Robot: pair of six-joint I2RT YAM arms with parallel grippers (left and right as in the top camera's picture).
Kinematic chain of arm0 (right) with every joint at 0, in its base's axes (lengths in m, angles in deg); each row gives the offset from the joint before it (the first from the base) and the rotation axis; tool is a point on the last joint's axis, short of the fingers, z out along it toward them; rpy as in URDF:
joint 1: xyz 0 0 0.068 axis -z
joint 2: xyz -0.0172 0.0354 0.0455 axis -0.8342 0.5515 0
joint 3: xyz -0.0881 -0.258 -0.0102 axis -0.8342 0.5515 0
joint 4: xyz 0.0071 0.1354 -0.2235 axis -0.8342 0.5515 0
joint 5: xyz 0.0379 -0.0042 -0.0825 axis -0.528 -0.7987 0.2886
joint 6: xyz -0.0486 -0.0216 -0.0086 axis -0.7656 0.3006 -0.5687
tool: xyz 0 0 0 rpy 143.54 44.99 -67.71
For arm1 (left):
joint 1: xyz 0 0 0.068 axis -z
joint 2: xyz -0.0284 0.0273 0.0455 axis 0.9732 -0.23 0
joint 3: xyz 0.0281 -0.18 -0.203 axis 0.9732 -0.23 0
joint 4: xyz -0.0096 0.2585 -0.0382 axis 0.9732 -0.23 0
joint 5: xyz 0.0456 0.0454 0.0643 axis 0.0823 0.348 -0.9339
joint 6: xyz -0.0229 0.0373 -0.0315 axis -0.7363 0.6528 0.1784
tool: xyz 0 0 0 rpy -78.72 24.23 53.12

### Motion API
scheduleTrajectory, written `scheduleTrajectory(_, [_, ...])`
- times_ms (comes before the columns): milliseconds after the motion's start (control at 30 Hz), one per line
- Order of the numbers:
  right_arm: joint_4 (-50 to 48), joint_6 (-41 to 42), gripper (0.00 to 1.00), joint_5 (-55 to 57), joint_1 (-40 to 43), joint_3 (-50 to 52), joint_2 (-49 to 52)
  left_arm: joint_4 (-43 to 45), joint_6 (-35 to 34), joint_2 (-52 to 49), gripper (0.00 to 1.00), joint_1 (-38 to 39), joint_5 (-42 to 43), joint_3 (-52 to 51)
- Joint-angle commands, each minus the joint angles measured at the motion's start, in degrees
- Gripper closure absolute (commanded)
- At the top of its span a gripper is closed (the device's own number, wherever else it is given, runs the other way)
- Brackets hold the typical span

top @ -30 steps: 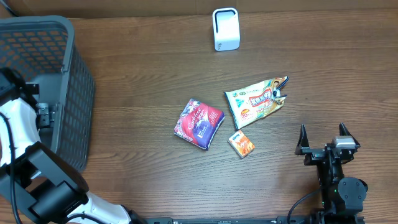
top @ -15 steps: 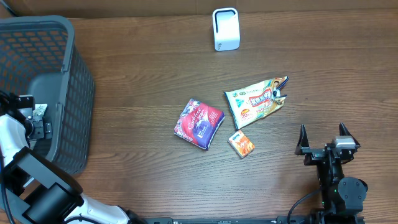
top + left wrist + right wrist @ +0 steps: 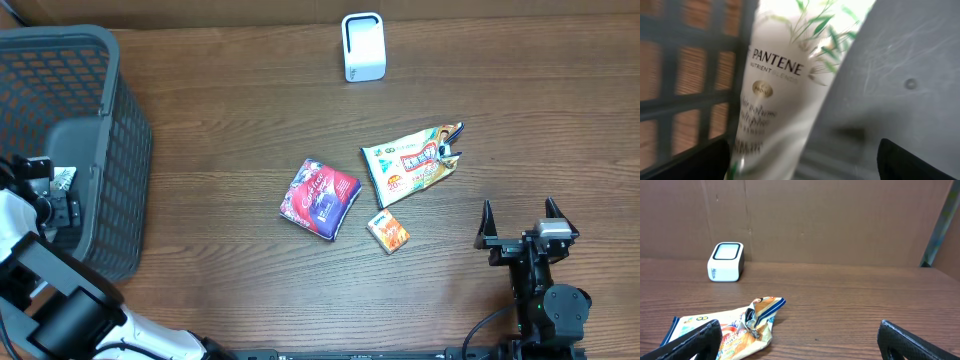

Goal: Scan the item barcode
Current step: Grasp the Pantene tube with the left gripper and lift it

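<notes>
At the left edge of the overhead frame, inside the grey basket (image 3: 120, 90): a white Pantene tube (image 3: 785, 95), leaning against the lattice wall, foot on the basket floor. Fills upper centre of the left wrist view.

Left gripper (image 3: 805, 161) is down in the basket with the tube. Claw apart, one dark fingertip in each bottom corner of its view. The tube sits nearer the lower-left tip. No clamp on it.

Progress, as judged: early. Tube not grasped, not lifted, no barcode in sight on the face shown. Left to do: close on it, bring it out, turn the barcode to the scanner (image 3: 363, 47), the white box at top centre of the overhead frame, well apart from the basket.

Readable: "PANTENE" in bold, "NUTRIENT BLENDS" beneath, a round gold badge, green leaf print above. Lower script lines too blurred to read.

Centre of the wooden table (image 3: 220, 130), loose goods: a purple pouch (image 3: 320, 198); to its upper right a crumpled green-and-white snack bag (image 3: 412, 160); below that a small orange packet (image 3: 388, 232). Their print is too small to read. Scanner carries a small blue mark, illegible.

Right gripper (image 3: 517, 235), lower right of the overhead frame: claw wide apart, holding nothing, facing the snack bag and scanner.
</notes>
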Motion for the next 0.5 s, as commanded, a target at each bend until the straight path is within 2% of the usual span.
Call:
scheduleTrajectory(0, [-0.3, 0.2, 0.00, 0.2, 0.3, 0.6, -0.5, -0.4, 0.3, -2.6, 0.15, -0.4, 1.2, -0.5])
scheduleTrajectory(100, [-0.3, 0.2, 0.00, 0.2, 0.3, 0.6, -0.5, -0.8, -1.5, -3.5, 0.20, -0.4, 1.2, -0.5])
scheduleTrajectory(167, [-0.3, 0.2, 0.00, 0.2, 0.3, 0.6, -0.5, -1.3, -2.1, -3.8, 0.29, -0.4, 1.2, -0.5])
scheduleTrajectory(233, [-0.3, 0.2, 0.00, 0.2, 0.3, 0.6, -0.5, -1.9, -2.1, -3.7, 0.47, -0.3, 1.4, -0.5])
scheduleTrajectory(333, [-0.3, 0.2, 0.00, 0.2, 0.3, 0.6, -0.5, -2.9, -2.4, -3.7, 0.63, 0.1, 1.6, -0.5])
scheduleTrajectory(467, [-0.3, 0.2, 0.00, 0.2, 0.3, 0.6, -0.5, -3.0, -3.7, -3.7, 0.72, 0.9, 1.5, -0.5])
